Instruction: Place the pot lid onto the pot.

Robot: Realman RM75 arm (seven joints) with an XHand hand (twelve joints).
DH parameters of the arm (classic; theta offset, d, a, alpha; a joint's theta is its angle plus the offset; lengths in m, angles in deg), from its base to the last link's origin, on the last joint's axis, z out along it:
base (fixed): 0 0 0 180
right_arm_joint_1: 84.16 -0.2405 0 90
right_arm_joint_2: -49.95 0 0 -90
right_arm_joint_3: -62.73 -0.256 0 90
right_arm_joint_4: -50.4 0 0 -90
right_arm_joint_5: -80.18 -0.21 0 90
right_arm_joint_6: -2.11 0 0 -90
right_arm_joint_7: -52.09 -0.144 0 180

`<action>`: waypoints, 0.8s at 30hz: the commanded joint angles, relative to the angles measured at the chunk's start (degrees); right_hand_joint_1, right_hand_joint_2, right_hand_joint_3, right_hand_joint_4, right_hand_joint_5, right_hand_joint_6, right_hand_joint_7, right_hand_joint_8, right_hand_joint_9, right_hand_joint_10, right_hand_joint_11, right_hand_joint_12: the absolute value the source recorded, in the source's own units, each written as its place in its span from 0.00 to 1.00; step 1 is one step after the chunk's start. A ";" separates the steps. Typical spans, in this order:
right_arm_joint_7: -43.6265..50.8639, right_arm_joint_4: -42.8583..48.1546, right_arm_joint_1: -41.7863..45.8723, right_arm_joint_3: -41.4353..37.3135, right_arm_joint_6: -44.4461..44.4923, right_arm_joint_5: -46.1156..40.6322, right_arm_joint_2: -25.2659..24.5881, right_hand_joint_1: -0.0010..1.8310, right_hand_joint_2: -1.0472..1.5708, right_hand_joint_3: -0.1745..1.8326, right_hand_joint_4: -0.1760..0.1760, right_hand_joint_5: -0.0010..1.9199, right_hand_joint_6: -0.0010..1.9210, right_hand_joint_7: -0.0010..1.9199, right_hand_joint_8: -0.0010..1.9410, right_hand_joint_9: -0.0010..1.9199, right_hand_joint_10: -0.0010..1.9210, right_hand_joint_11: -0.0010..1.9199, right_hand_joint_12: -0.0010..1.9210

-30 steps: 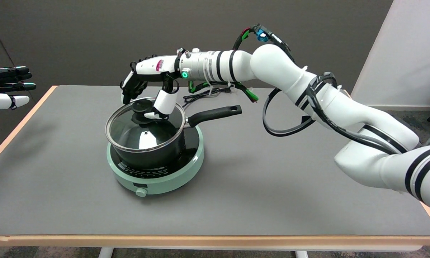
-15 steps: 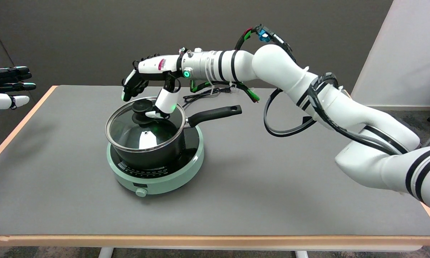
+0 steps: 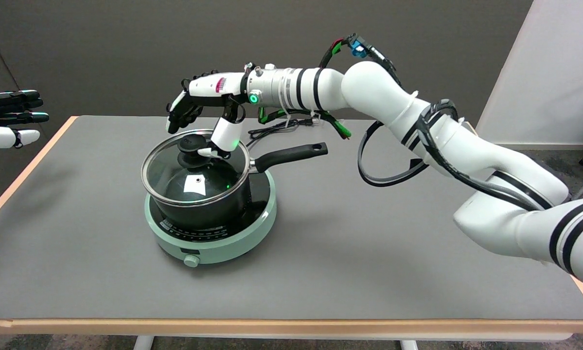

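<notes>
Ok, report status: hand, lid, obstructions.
Right hand open above the lid, thumb at black knob. Round glass pot lid on black pot. Nothing in the way.

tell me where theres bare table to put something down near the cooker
Bare table lies right of the green cooker, under the right arm, plus the strip along the near edge and the patch left of it. Crowded: over the pot, where the right hand hovers at the lid.

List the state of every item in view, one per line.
Round glass pot lid with black knob: lying on the pot, slightly tilted.
Black long-handled pot: upright on the cooker, covered.
Mint-green round induction cooker: flat on the grey table.
Right hand: above the lid, thumb touching the knob, other fingers lifted apart.
</notes>
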 commanded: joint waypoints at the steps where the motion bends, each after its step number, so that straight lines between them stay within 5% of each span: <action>1: 0.08 -0.87 0.20 -0.17 0.94 0.00 -0.49 0.54 0.59 0.61 0.67 0.31 0.16 0.33 0.11 0.26 0.24 0.17 0.41; 24: -8.55 16.83 10.31 -13.80 -7.80 15.85 4.13 0.54 0.59 0.61 0.68 0.31 0.16 0.34 0.11 0.27 0.24 0.17 0.42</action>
